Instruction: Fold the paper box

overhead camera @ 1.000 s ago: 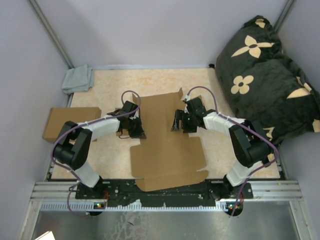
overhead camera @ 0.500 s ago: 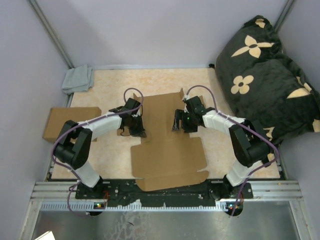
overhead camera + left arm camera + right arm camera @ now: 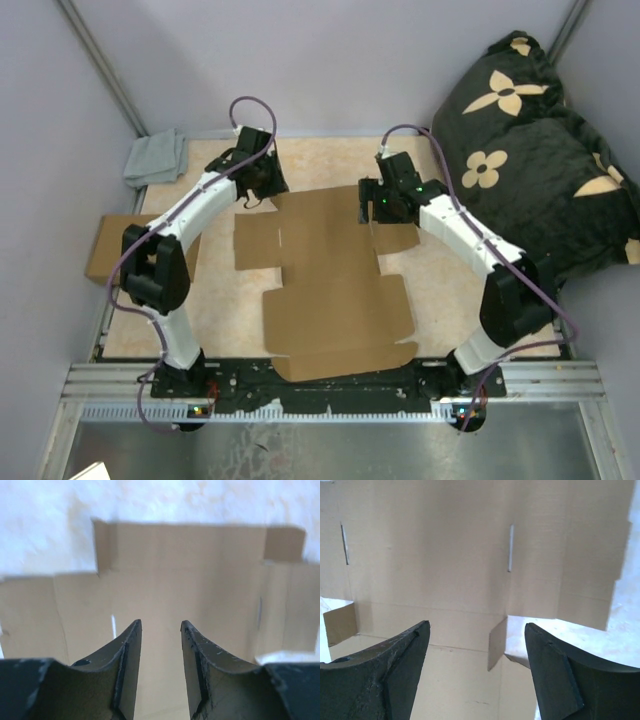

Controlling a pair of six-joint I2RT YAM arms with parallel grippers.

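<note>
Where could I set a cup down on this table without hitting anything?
Bare tabletop lies near-left, between the left arm and the paper box, and near-right, between the box and the right arm. A far strip beyond the box is free. The middle is crowded: the box fills it, with the left fingers and right fingers at its far corners.

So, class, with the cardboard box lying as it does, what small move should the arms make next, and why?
Probably move the left gripper just past the far left corner of the box and pinch its edge to lift it. The box lies nearly flat; that gripper and the right gripper hang open by its far end, holding nothing.
</note>
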